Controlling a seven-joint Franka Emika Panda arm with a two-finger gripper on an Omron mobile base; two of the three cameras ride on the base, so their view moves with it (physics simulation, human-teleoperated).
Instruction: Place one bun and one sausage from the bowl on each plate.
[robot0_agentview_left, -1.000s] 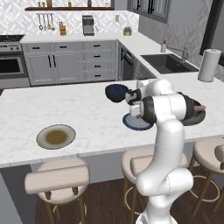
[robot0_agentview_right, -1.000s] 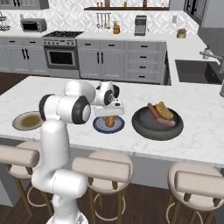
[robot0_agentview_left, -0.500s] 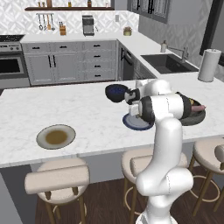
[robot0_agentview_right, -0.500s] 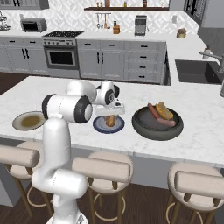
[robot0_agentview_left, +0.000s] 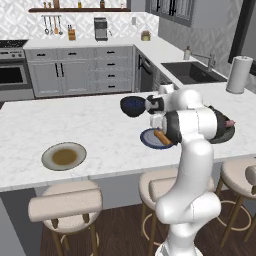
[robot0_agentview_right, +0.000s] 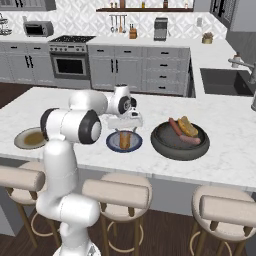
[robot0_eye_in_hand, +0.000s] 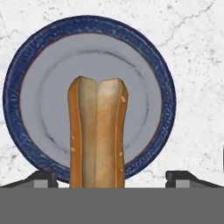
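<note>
A split bun (robot0_eye_in_hand: 98, 131) lies on the small blue-grey plate (robot0_eye_in_hand: 30, 52), also seen as bun (robot0_agentview_right: 125, 140) on plate (robot0_agentview_right: 112, 145) at the counter's front. My gripper (robot0_eye_in_hand: 111, 178) hovers just above it, open, its fingertips (robot0_eye_in_hand: 43, 177) standing clear of the bun on both sides. From the base views the gripper (robot0_agentview_right: 125, 123) (robot0_agentview_left: 159, 122) points down over the plate (robot0_agentview_left: 148, 140). The wide dark bowl (robot0_agentview_right: 180, 150) to the right holds two sausages (robot0_agentview_right: 190, 139) and a bun (robot0_agentview_right: 188, 125). The beige plate (robot0_agentview_left: 64, 156) (robot0_agentview_right: 30, 138) holds a brown sauce at the left.
A smaller dark blue bowl (robot0_agentview_left: 133, 106) stands just behind the blue-grey plate. The arm covers most of the wide bowl (robot0_agentview_left: 226, 132) in the left base view. Stools line the counter's front edge. A sink and a paper towel roll (robot0_agentview_left: 238, 74) lie far right.
The jaws have spread apart and let go of the bun, which now rests on the blue-grey plate. The arm has hardly moved.
</note>
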